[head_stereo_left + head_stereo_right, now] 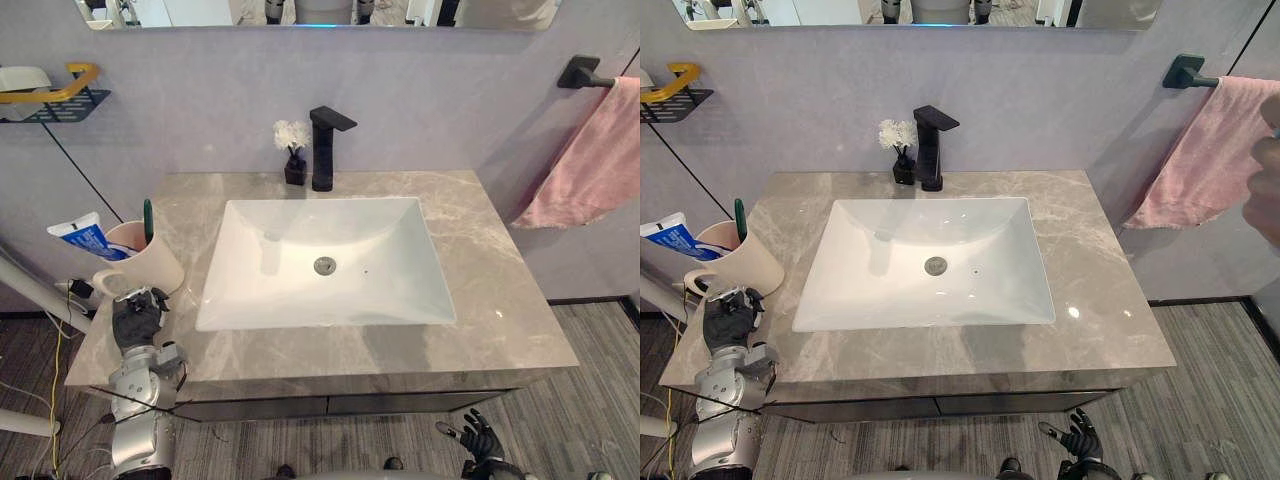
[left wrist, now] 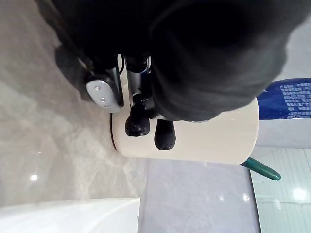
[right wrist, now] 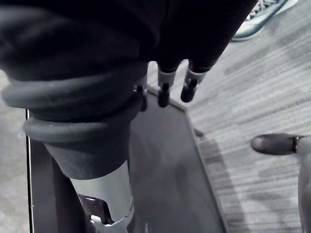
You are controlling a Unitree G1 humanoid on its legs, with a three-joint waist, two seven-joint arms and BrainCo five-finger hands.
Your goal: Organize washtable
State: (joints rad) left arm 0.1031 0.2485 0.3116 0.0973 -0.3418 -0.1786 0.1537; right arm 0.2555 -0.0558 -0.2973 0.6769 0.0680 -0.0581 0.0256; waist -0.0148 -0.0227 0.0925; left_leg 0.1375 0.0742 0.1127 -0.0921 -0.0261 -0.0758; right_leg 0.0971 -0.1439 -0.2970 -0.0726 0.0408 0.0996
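— So, where is the mug (image 1: 150,262)?

— At the left edge of the frame in my head views, standing on the grey marble countertop (image 1: 500,290), just beside the near left corner of the white sink (image 1: 380,250). A toothpaste tube (image 1: 85,238) and a green toothbrush (image 1: 148,222) lean out of it.

— And your hands?

— My left hand (image 1: 138,322) is right below the mug, at its handle side. In the wrist view my dark fingertips (image 2: 138,125) are curled in and pressed on the cream wall near its base, so that hand is clamped on the mug. My right hand (image 1: 480,437) hangs in the lower right of the frame, below the counter's front edge. Its fingers (image 3: 189,87) are straight, a little apart, and holding nothing, over the striped grey floor (image 3: 252,73).

— What else is on top?

— At the upper middle, behind the sink, stands a black faucet (image 1: 322,150). A small dark vase (image 1: 294,165) with a white flower is touching or nearly touching its left side. A pink towel (image 1: 595,160) hangs at the upper right.

— Anyone around?

— A person's light blue-grey shoe (image 3: 274,144) shows at the top right of the right wrist view.
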